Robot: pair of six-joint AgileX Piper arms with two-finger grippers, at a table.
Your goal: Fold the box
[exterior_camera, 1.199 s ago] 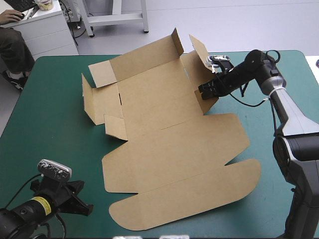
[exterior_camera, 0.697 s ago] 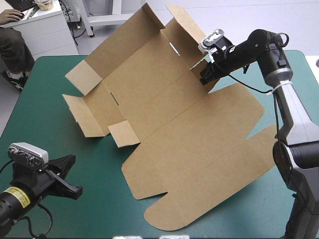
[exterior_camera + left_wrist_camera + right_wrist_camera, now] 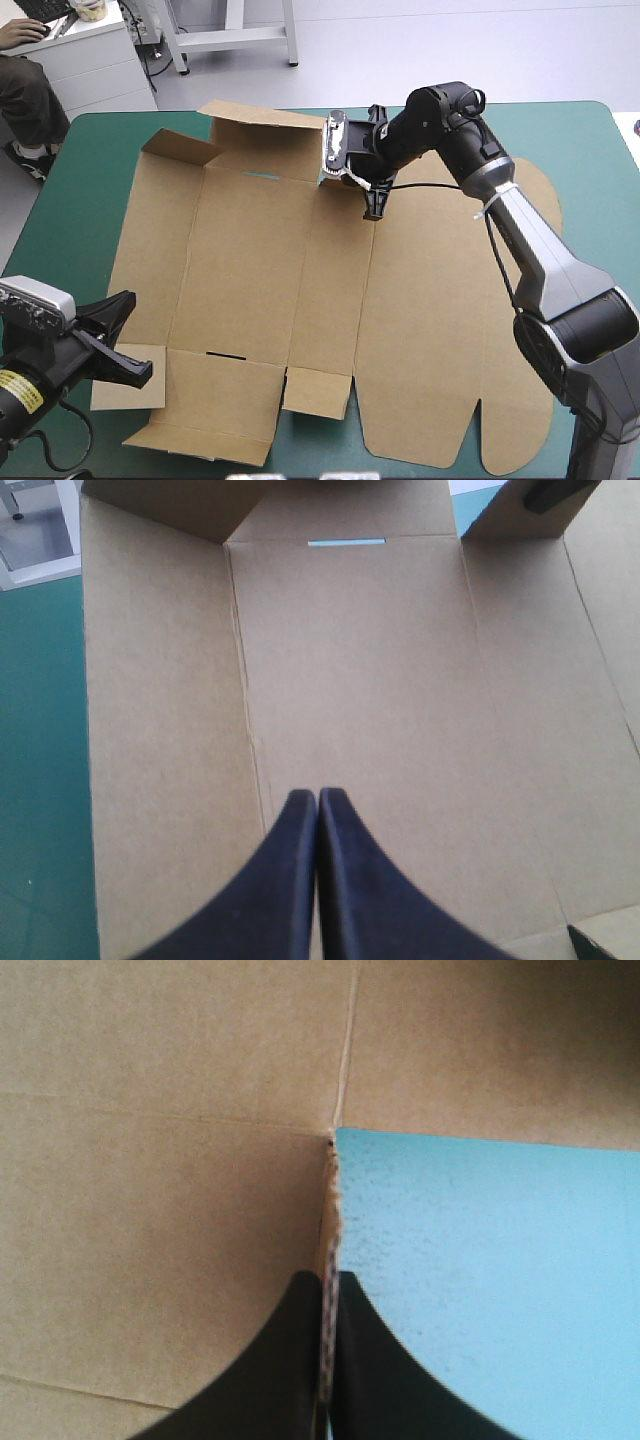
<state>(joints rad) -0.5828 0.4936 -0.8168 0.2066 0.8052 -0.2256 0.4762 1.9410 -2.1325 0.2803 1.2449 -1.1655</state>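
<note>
Right tool (image 3: pixel 328 1278) pinches the far edge of the box (image 3: pixel 260 270); left tool (image 3: pixel 318 796), pressed together, hovers at its near-left corner. Box is held up off the surface (image 3: pixel 90 170) at its far side; next, I judge, raise a wall along its crease

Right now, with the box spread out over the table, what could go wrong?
The right pincer grips only a thin cut edge of the box, at a notch; it may slip or tear there. The left pincer is shut, holding nothing, so a pull could drag the whole sheet.
</note>
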